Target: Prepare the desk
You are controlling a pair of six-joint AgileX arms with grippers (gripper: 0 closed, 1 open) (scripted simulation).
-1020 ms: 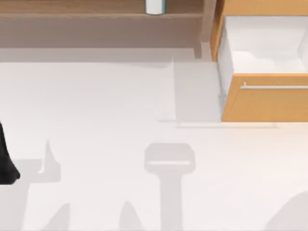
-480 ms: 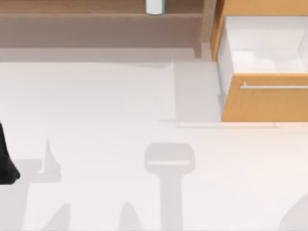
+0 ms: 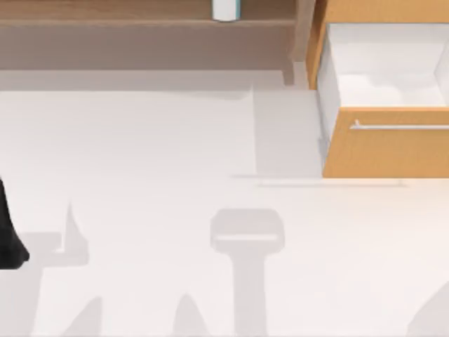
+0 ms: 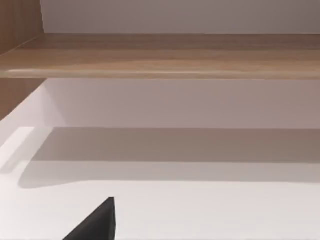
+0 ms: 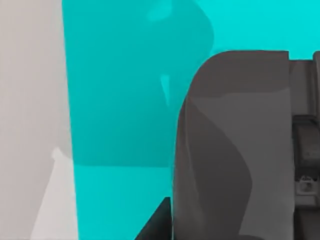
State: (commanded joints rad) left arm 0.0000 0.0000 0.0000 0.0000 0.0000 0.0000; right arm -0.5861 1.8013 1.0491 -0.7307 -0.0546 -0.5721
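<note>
The desk (image 3: 154, 154) is a wide white top. A brown shelf ledge (image 3: 105, 21) runs along its back. At the back right the orange-wood drawer (image 3: 382, 151) stands pulled out, with its silver handle (image 3: 400, 127) across the front and its white inside (image 3: 386, 63) showing. My left arm (image 3: 7, 235) is a black shape at the left edge of the top view. In the left wrist view one black fingertip (image 4: 100, 225) hangs over the white top, facing the ledge (image 4: 160, 60). The right wrist view has a dark fingertip (image 5: 157, 222) before a teal surface (image 5: 120, 100).
A white cylinder with a teal edge (image 3: 226, 10) stands on the shelf ledge. A wooden upright (image 3: 302, 38) divides the shelf from the drawer unit. A grey moulded body (image 5: 230, 150) sits close in the right wrist view. Grey shadows lie across the front of the desk.
The grey shadow at the top view's lower right corner has drawn back to the right. Nothing else has moved.
</note>
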